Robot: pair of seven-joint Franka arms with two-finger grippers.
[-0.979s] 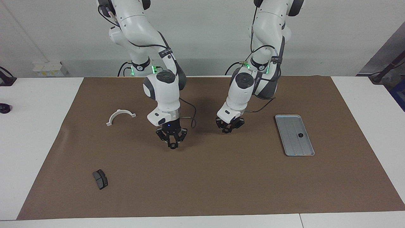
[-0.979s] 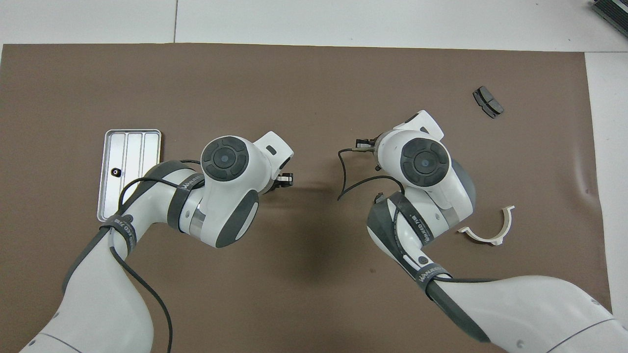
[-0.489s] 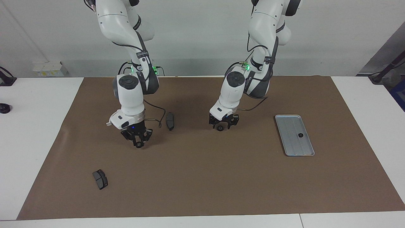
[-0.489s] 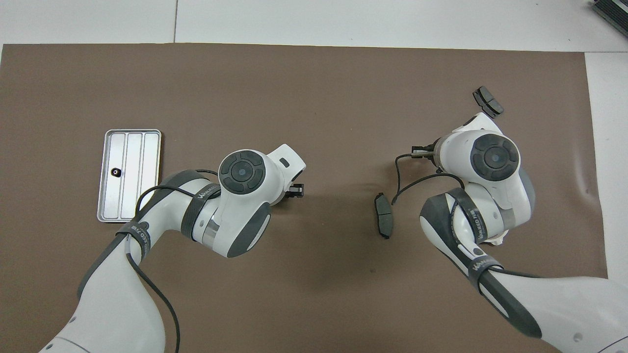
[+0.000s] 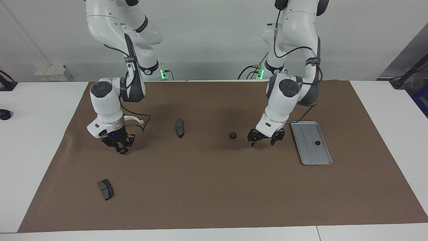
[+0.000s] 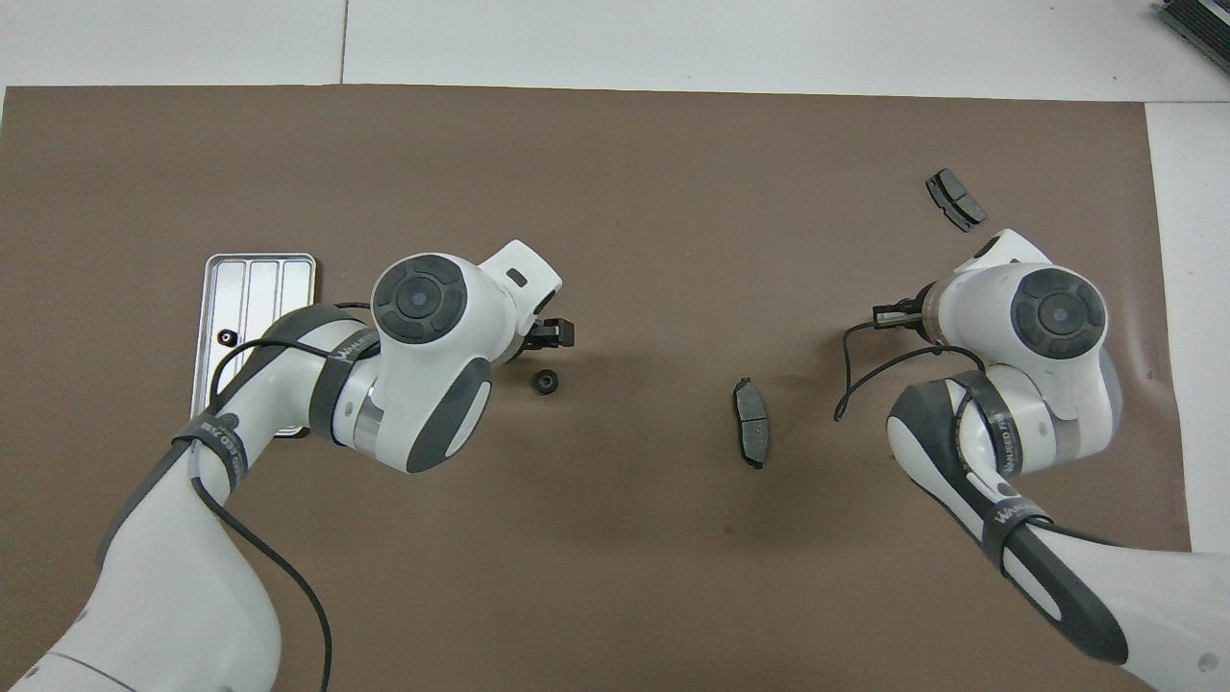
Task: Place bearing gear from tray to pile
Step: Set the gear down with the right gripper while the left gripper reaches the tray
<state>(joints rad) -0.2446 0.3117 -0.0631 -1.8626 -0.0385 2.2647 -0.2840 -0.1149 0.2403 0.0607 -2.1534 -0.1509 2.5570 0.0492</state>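
The silvery tray [image 5: 306,132] lies at the left arm's end of the mat, with one small black bearing gear [image 5: 317,143] in it. A second gear [image 5: 232,135] lies on the mat mid-table. My left gripper [image 5: 265,140] is open and empty, low between that gear and the tray. My right gripper [image 5: 121,148] is shut on a third gear [image 5: 122,152], low over the mat beside the white half-ring bracket [image 5: 135,118]. Dark brake pads lie mid-table [image 5: 179,128] and farther out [image 5: 106,189]. In the overhead view the tray [image 6: 255,279], loose gear [image 6: 546,382] and pads [image 6: 750,434] show; both grippers are partly hidden under their wrists.
A brown mat [image 5: 214,194] covers most of the white table. A small black knob [image 5: 4,114] sits on the bare table at the right arm's end. The left arm's forearm covers part of the tray in the overhead view.
My left gripper let go of a gear on the mat mid-table and moved toward the tray. My right gripper carried its gear toward the right arm's end, down beside the white bracket.
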